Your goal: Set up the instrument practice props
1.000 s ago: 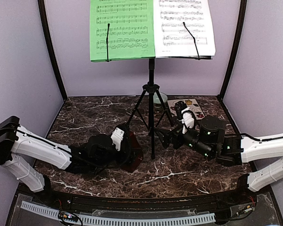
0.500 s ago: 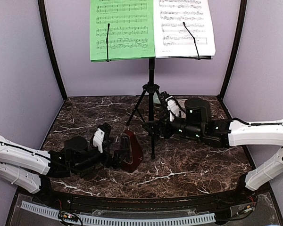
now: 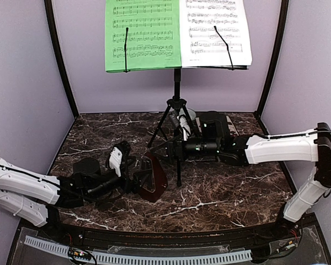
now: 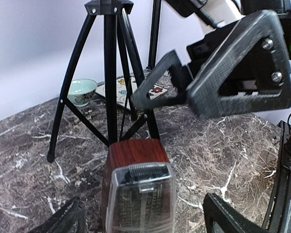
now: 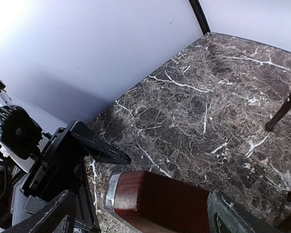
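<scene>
Metronome (image 4: 138,194) appears to rest on the marble table (image 4: 242,145), squarely between the two fingers of the left gripper (image 4: 141,206). Those fingers stand wide apart with a gap on each side of the wooden case, so they hold nothing. From above it looks slightly tipped, but it stands flat. Just past the left fingertips, the right gripper (image 5: 138,206) reaches in from the opposite side. Its jaws are also spread wide and empty, and the case lies between its own fingers too. The step looks like taking hold of the metronome by the stand, with both open grippers closing in. If the left lets go later, it should back straight out along its own line so neither finger brushes the case and topples it. The right should close first, with the left fingers still around the case, and low on the broad part of the pyramid, where the sloped sides are less likely to squeeze it up and out. Farther beyond both sets of jaws are the thin tripod legs of the stand (image 4: 109,73), easy to snag with a sweeping wrist. A bowl (image 4: 82,91) and tile (image 4: 121,90) lie behind them. High above the jaws, the green sheet (image 3: 142,36) and white sheet (image 3: 215,30) already rest on the desk.
</scene>
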You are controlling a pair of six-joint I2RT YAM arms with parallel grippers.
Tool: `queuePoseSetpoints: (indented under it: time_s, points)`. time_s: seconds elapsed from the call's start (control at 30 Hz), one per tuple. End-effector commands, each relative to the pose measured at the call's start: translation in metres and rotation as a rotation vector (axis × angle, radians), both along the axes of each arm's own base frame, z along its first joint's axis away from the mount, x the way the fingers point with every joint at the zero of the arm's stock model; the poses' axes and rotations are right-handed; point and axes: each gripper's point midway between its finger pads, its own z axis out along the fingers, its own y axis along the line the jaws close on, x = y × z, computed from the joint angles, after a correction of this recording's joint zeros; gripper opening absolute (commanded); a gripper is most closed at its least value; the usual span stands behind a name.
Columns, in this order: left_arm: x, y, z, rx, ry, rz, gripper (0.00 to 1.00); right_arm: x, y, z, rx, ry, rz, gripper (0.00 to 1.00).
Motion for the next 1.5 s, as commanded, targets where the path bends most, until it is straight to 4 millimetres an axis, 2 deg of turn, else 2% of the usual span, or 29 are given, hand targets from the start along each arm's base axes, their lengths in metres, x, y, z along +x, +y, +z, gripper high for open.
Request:
queuePoseSetpoints:
  time_s: [0.0, 0.2, 0.37, 0.63, 0.8, 1.03, 1.17, 1.47]
  points:
    - [0.008, -0.004, 0.032, -0.031, -0.094, 0.020, 0.84, 0.009, 0.011, 0.009, 0.063, 0.062, 0.012, 0.93]
    - [0.012, -0.008, 0.032, -0.003, -0.101, 0.029, 0.78, 0.016, 0.017, 0.003, 0.065, 0.090, 0.002, 0.88]
    - [0.014, -0.012, 0.030, -0.001, -0.091, 0.031, 0.76, 0.018, 0.020, -0.012, 0.050, 0.115, 0.003, 0.85]
    - [0.017, -0.015, 0.027, 0.021, -0.084, 0.040, 0.67, 0.022, 0.017, -0.037, 0.005, 0.135, -0.020, 0.81]
    - [0.017, -0.014, 0.021, 0.042, -0.073, 0.043, 0.58, 0.023, 0.013, -0.053, -0.029, 0.147, -0.036, 0.80]
    - [0.019, -0.012, 0.011, 0.083, -0.059, 0.057, 0.53, 0.023, 0.007, -0.072, -0.078, 0.153, -0.054, 0.79]
    - [0.018, -0.012, 0.012, 0.079, -0.057, 0.052, 0.41, 0.024, 0.000, -0.087, -0.119, 0.153, -0.079, 0.79]
    - [0.004, -0.014, 0.009, 0.078, -0.102, -0.037, 0.30, 0.023, -0.014, -0.130, -0.215, 0.166, -0.110, 0.78]
